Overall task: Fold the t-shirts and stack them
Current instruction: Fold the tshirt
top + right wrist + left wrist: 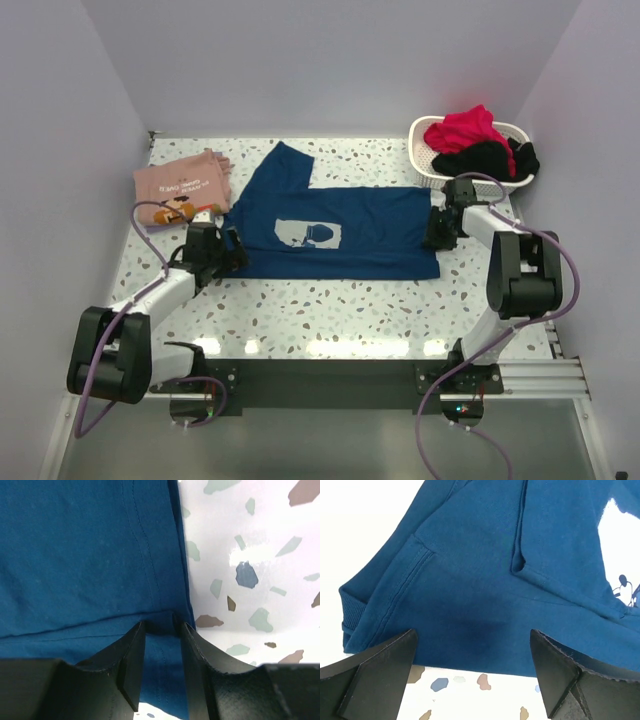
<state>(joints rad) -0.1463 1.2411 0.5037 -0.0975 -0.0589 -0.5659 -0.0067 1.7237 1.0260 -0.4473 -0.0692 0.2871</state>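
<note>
Right claw (162, 628) closing on blue tee (75, 555) at hem.

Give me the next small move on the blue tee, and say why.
Probably close the left fingers on the near edge of the blue tee. They stand wide open at that edge, gripping nothing, while the right fingers are closing on the hem at the other end; a fold likely needs both ends held.

Text on the pink t-shirt (181, 186) is too small to read.
</note>
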